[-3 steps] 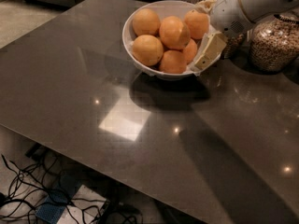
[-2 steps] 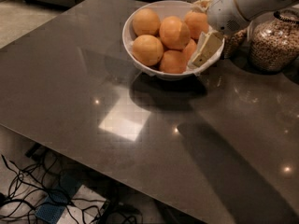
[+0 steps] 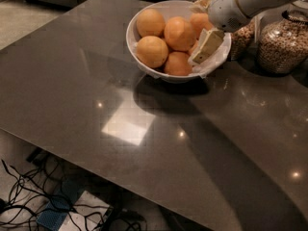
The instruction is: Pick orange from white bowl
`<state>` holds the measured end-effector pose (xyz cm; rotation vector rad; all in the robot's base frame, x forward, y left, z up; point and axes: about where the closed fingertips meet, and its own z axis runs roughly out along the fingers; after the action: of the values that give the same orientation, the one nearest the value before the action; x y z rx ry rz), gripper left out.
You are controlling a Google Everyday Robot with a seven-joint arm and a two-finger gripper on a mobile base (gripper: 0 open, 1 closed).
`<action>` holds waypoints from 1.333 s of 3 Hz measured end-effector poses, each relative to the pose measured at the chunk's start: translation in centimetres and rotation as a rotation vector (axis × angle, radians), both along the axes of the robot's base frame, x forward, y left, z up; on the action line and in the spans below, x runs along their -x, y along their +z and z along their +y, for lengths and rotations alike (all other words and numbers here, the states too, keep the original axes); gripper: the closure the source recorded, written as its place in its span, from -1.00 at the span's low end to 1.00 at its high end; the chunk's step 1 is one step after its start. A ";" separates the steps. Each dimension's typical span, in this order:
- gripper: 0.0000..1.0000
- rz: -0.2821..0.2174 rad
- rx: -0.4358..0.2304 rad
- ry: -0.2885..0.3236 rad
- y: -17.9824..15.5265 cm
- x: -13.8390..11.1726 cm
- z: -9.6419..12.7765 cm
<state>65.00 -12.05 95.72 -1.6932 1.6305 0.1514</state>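
The white bowl (image 3: 136, 57) stands at the back of the dark table, lined with crumpled white paper (image 3: 202, 4). Several oranges lie in it: one at the back left (image 3: 150, 22), one in the middle (image 3: 179, 32), one at the front left (image 3: 151, 51), one at the front (image 3: 177, 64). Another at the back right (image 3: 199, 20) is partly hidden by the arm. My gripper (image 3: 207, 45) reaches in from the upper right. It points down into the bowl's right side, against the right-hand oranges. No orange is lifted.
Two glass jars of grain (image 3: 284, 42) (image 3: 243, 36) stand just right of the bowl, under the arm. The dark glossy table (image 3: 144, 129) stretches forward and left. Cables and a blue item (image 3: 53, 211) lie on the floor below its front edge.
The gripper has shifted slightly to the left inside the bowl's right side. The oranges and bowl have not visibly moved.
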 end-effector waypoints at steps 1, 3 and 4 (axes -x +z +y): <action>-0.68 -0.002 0.001 0.020 -0.1 -0.8 0.5; -0.34 0.008 0.009 0.064 -0.5 -1.8 1.6; -0.24 0.011 0.008 0.081 -0.5 -2.3 2.2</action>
<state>67.31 -9.89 95.18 -1.7688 1.5730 0.1946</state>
